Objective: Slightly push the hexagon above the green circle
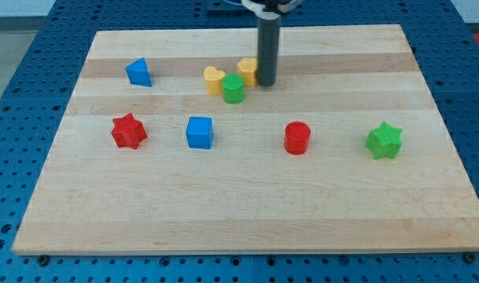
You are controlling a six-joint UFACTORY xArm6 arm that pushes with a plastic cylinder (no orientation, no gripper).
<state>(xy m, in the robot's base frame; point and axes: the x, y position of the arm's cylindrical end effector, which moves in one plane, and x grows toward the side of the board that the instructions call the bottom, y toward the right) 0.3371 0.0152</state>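
Note:
A yellow hexagon sits near the view's top centre of the wooden board. A green circle stands just below and to the left of it, touching or nearly touching. My tip is at the hexagon's right side, right against it. The dark rod rises from there to the view's top edge.
A yellow heart lies left of the green circle. A blue triangle is at the upper left. A red star, a blue cube, a red cylinder and a green star form a row across the middle.

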